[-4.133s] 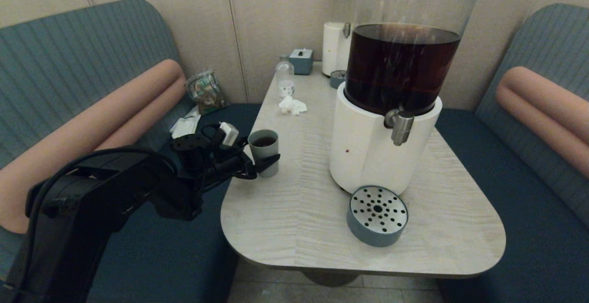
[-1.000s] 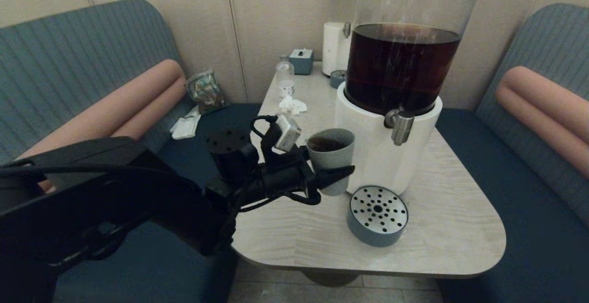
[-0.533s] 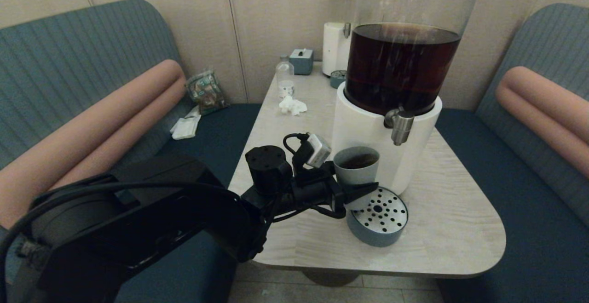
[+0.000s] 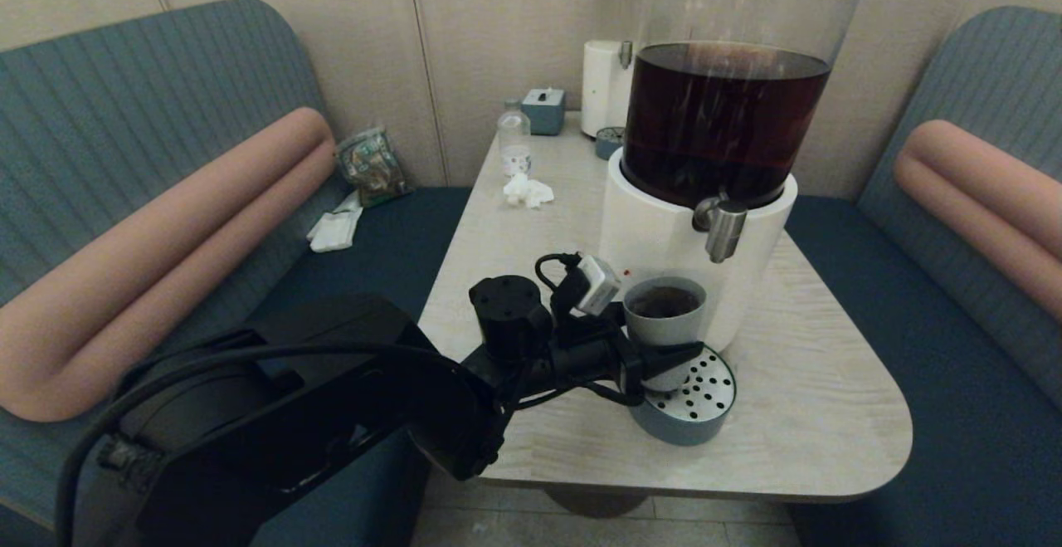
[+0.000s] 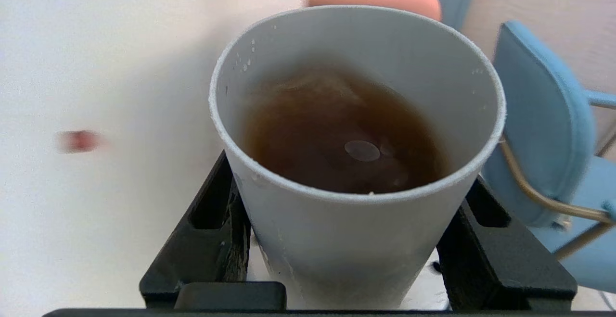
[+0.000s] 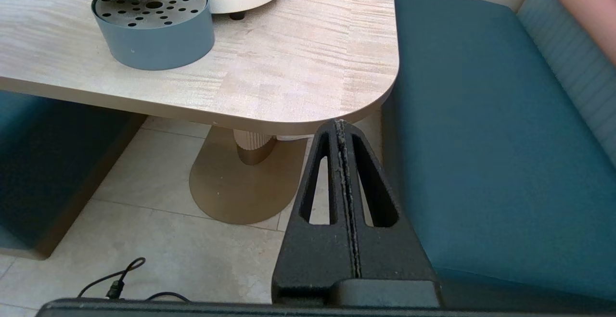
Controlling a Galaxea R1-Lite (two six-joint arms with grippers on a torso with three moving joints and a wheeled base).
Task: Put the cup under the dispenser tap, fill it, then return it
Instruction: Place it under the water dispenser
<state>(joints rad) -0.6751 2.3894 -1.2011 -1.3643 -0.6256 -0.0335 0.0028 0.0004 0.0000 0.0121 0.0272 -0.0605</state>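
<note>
The left tool (image 4: 655, 358) is clenched round the upright cup (image 4: 664, 324), holding it over the drip tray (image 4: 693, 418), still left of and lower than the tap (image 4: 725, 231), so the coming shift is rightward.

I see a grey-blue cup (image 4: 664, 323) of brown liquid, a black gripper (image 4: 655, 356), a hole-dotted tray (image 4: 705, 402) and a pale wood-grain table (image 4: 813, 381).

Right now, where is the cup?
In the head view, the cup sits centre-table in the left gripper, over the drip tray, slightly left of the dispenser tap.
</note>
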